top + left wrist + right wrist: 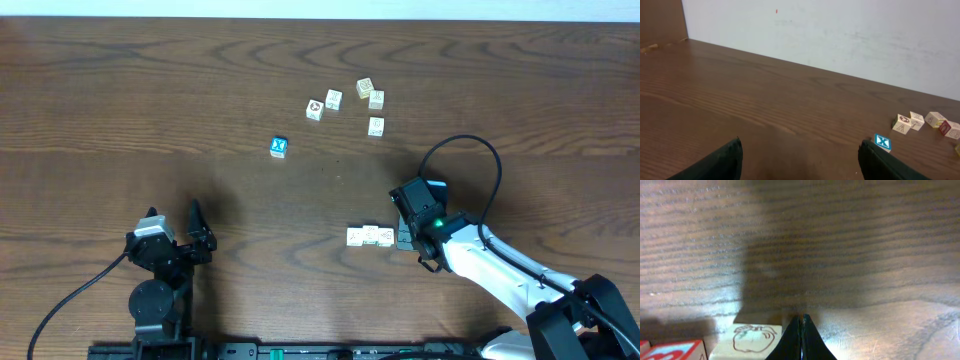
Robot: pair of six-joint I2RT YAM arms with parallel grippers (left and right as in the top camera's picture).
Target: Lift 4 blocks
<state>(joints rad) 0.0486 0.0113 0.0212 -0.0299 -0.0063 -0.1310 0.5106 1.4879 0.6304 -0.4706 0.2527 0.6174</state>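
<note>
Quick status on the lift-4-blocks thing: as far as I can tell, nothing is off the tabletop (120,90) yet. Every block in the overhead view is sitting flat on the wood.

Right of centre, low in the overhead frame, there's a short row of blocks (370,236) pushed side by side. I can count three. If there's a fourth it's hidden under the arm, so I can't say. The right tool (403,238) is clenched with nothing between its fingers, and its tip is right at the row's right-hand end. In the right wrist view the pinched tips sit just beside a cream block with an apple outline (752,339), and a red-faced block (672,351) is further left in the bottom corner.

The left tool (173,215) is spread wide and empty, down in the lower left, well away from everything.

In the upper middle there's a bunch of loose cream blocks (376,100), plus a blue cube (279,147) a bit below and to the left.

My read is that lining up is partly done. The row likely needs one more block, and the whole lift is left to do.
</note>
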